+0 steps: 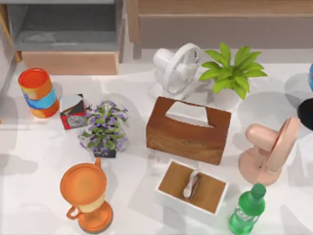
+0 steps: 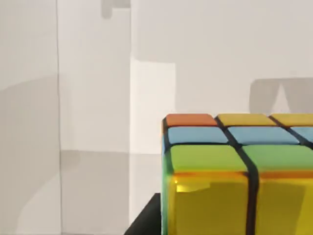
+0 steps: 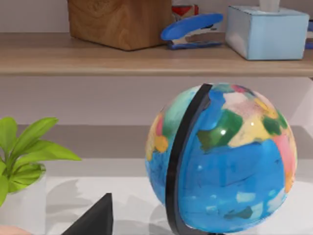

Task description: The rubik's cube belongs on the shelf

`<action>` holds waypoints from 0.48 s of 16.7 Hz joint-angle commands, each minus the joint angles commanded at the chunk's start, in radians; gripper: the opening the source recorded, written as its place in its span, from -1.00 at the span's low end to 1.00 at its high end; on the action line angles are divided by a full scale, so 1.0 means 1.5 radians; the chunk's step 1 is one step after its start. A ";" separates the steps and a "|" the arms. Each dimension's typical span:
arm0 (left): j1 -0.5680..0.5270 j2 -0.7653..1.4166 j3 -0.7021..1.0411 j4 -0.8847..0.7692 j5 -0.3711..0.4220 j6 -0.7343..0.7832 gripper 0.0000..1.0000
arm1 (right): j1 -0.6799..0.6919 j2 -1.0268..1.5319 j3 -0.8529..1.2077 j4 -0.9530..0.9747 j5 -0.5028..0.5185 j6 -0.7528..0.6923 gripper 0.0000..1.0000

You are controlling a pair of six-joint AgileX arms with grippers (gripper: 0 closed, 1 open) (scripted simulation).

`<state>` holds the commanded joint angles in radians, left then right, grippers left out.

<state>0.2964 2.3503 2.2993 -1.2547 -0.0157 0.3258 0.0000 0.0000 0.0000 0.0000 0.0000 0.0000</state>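
The rubik's cube (image 2: 239, 181) is seen close before the left wrist; whether it is clamped cannot be told. It is judged rigid, light and glossy, so opposite flat faces should be gripped. The shelf (image 1: 225, 7) lies at twelve o'clock.

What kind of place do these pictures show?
Probably a rendered household or office tabletop, staged for sorting practice. A white table carries desk clutter: a white fan, a wooden tissue box and a globe, with a wooden shelf behind.
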 joint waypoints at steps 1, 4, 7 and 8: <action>-0.016 -0.031 -0.025 0.013 -0.015 -0.004 -1.00 | 0.000 0.000 0.000 0.000 0.000 0.000 1.00; -0.084 -0.123 -0.111 0.064 -0.065 -0.019 -1.00 | 0.000 0.000 0.000 0.000 0.000 0.000 1.00; -0.181 -0.203 -0.218 0.139 -0.116 -0.036 -1.00 | 0.000 0.000 0.000 0.000 0.000 0.000 1.00; -0.218 -0.226 -0.256 0.169 -0.133 -0.043 -1.00 | 0.000 0.000 0.000 0.000 0.000 0.000 1.00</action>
<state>-0.0305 2.0117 1.9161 -1.0016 -0.2158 0.2620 0.0000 0.0000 0.0000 0.0000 0.0000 0.0000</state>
